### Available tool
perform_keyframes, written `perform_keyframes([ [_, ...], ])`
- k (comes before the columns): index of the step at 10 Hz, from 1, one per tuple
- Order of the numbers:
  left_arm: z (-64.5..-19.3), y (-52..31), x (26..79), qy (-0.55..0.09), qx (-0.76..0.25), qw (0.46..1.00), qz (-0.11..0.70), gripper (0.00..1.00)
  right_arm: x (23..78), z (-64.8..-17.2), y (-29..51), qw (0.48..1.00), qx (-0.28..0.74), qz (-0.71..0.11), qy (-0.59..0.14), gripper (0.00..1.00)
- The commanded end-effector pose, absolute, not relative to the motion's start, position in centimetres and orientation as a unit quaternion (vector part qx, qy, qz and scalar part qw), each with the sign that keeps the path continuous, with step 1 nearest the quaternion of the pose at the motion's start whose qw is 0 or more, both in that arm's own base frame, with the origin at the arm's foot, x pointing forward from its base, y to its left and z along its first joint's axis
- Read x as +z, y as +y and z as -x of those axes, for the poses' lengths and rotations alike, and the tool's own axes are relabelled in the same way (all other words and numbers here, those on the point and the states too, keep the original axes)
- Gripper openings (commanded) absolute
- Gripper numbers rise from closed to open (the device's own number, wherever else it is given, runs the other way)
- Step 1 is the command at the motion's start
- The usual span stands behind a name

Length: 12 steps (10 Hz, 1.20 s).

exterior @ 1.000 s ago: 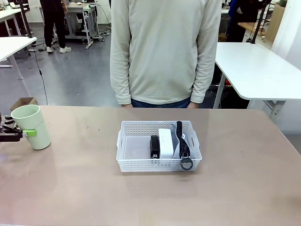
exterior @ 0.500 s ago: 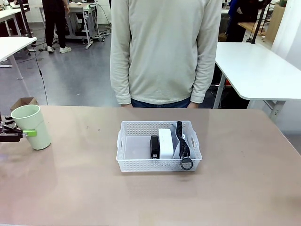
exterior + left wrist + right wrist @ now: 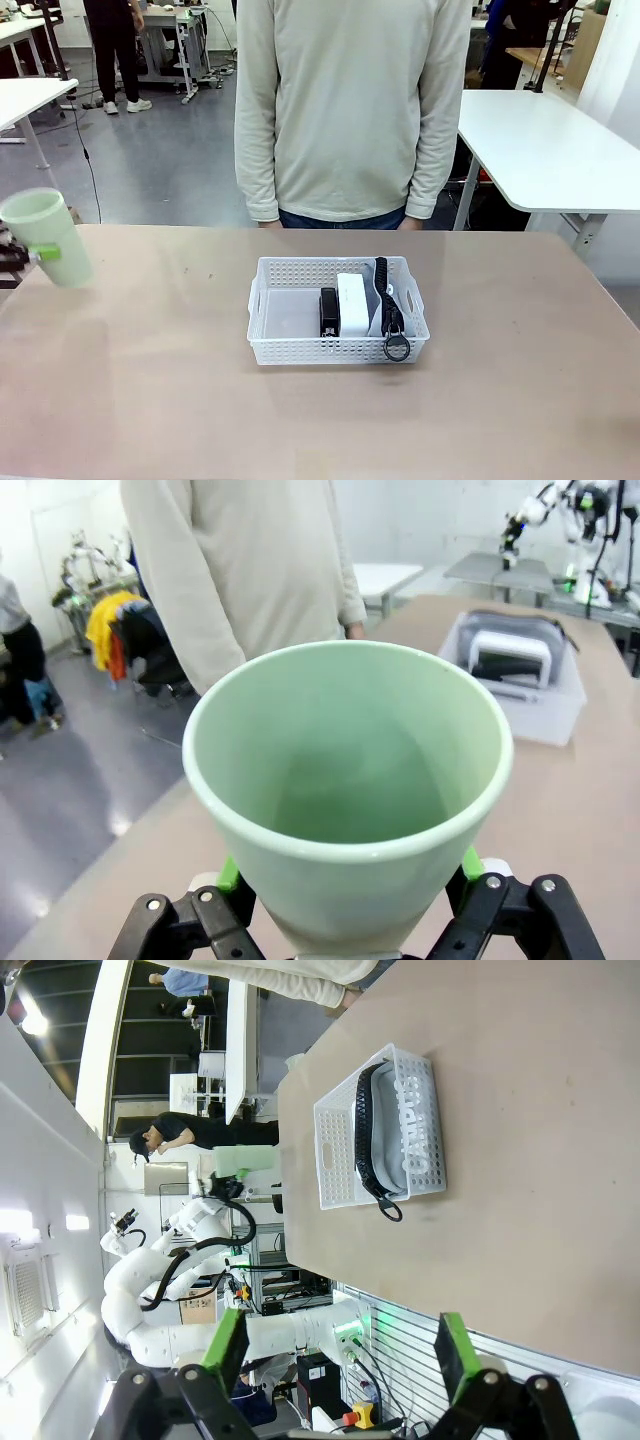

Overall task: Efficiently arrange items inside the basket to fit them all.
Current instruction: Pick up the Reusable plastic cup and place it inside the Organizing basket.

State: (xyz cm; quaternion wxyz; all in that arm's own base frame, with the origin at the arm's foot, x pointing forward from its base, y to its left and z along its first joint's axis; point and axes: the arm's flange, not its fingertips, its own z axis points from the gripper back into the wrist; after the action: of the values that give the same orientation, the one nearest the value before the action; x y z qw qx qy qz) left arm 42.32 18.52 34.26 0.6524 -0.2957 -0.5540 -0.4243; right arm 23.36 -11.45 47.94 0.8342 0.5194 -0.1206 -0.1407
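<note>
1. Front view: stood at the table's (image 3: pixel 520 400) far edge, a person in a pale sweatshirt (image 3: pixel 350 110), arms hanging, hands out of sight behind the table edge.
2. Sat mid-table, directly before the person, the white perforated basket (image 3: pixel 337 350); nothing on the bare tabletop between it and the left side.
3. Lay side by side inside the basket: small black stapler (image 3: pixel 329 311), then white boxy device (image 3: pixel 352 301), then grey pouch (image 3: pixel 385 305) against the right wall, its black strap (image 3: pixel 383 285) running forward with the ring (image 3: pixel 397 347) drooped over the front rim. Left part of the basket floor bare.
4. Held at the picture's far left, tilted, the pale green cup (image 3: pixel 45 238), clear of the table and well apart from the basket.
5. Left wrist view: clamped on the cup's (image 3: pixel 350 800) lower body from both sides, the left gripper (image 3: pixel 350 920); cup mouth faced the camera and hid most of the table; basket (image 3: pixel 530 695) seen beyond the rim at upper right.
6. Right wrist view: jaws spread wide and holding nothing on the right gripper (image 3: pixel 340 1355); basket (image 3: pixel 385 1130) and grey pouch (image 3: pixel 410 1130) far off across open table.
7. Against one second earlier: cup higher and farther left, no longer low beside the table surface; basket contents and person unchanged.
</note>
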Motion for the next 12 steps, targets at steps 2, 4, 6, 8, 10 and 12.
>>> perform_keyframes([
  [2,-39.7,15.0,44.5,-0.547,-0.402,0.676,0.286,0.28,47.8,-23.3,-11.6,0.837,-0.13,-0.516,-0.126,1.0],
  [4,-38.7,14.3,47.5,-0.557,-0.38,0.678,0.293,0.81,47.8,-23.3,-11.6,0.837,-0.13,-0.516,-0.126,1.0],
  [6,-39.3,14.9,48.0,-0.567,-0.393,0.666,0.285,0.81,47.8,-23.3,-11.6,0.837,-0.13,-0.516,-0.126,1.0],
  [8,-39.3,14.9,48.0,-0.567,-0.393,0.666,0.285,0.81,47.8,-23.3,-11.6,0.837,-0.13,-0.516,-0.126,1.0],
  [10,-39.3,14.9,48.0,-0.567,-0.393,0.666,0.285,0.81,47.8,-23.3,-11.6,0.837,-0.13,-0.516,-0.126,1.0],
  [12,-38.7,12.6,48.1,-0.526,-0.386,0.677,0.34,0.88,47.8,-23.3,-11.6,0.837,-0.13,-0.516,-0.126,1.0],
])
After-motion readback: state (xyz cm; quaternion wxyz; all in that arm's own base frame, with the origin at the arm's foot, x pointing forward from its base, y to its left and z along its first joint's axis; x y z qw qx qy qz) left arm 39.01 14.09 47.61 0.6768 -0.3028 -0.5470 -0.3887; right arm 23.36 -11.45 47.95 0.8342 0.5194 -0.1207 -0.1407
